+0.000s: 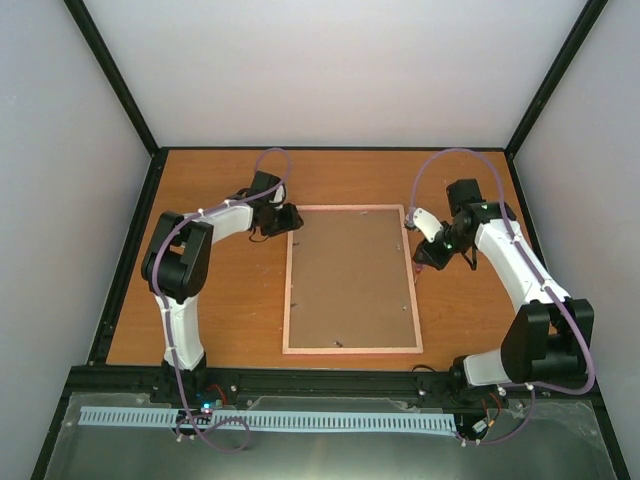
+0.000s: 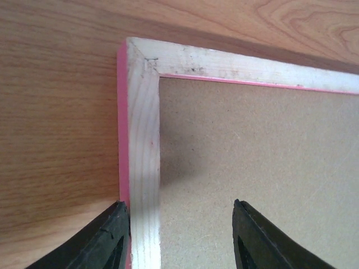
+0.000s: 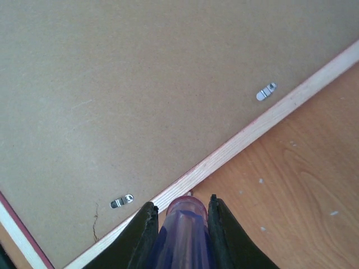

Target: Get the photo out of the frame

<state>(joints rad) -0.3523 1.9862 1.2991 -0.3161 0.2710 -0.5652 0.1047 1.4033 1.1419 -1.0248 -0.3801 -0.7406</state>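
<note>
Wood bench (image 1: 230, 320) centre: your left gripper (image 2: 178, 205) gapes astride the frame (image 2: 143, 140); right gripper (image 3: 183, 203), clamping seemingly a screwdriver (image 3: 182, 235), could skid off clips (image 3: 266, 91).

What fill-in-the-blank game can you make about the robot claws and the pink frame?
1. The frame lies face ____, its brown board showing.
2. The left claw is ____, straddling the frame's wooden edge.
3. The right claw is shut on a ____ tool handle.
Missing words: down, open, purple.
</note>
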